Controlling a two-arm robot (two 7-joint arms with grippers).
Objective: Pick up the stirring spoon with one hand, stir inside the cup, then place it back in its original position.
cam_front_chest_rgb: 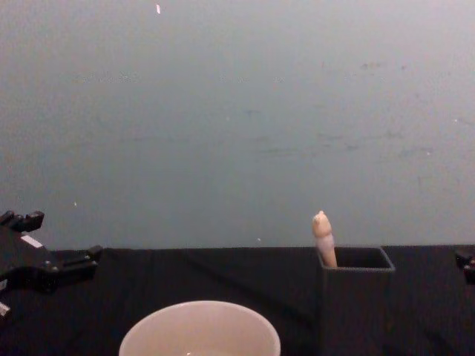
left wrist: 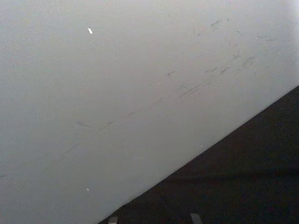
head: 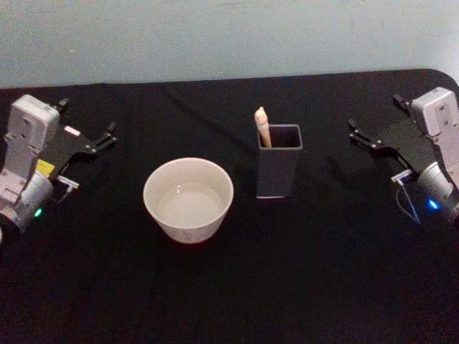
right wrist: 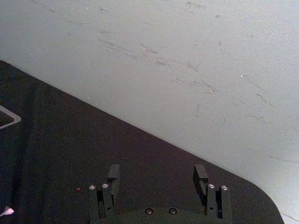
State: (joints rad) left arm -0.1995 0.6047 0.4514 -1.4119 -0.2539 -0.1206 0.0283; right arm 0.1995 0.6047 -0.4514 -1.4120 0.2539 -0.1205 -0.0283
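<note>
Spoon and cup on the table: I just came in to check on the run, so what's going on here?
Nothing is being handled yet. The spoon stands in the dark holder, its handle poking out at one corner. The cup sits apart from the holder, on its left, and seems to hold some pale liquid. The left tool is over the table's far left and the right tool over its far right, both open and empty.

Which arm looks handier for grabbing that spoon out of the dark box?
Right, probably. The right gripper sits nearer the holder and stirring spoon; the cup stands between them and the left gripper.
</note>
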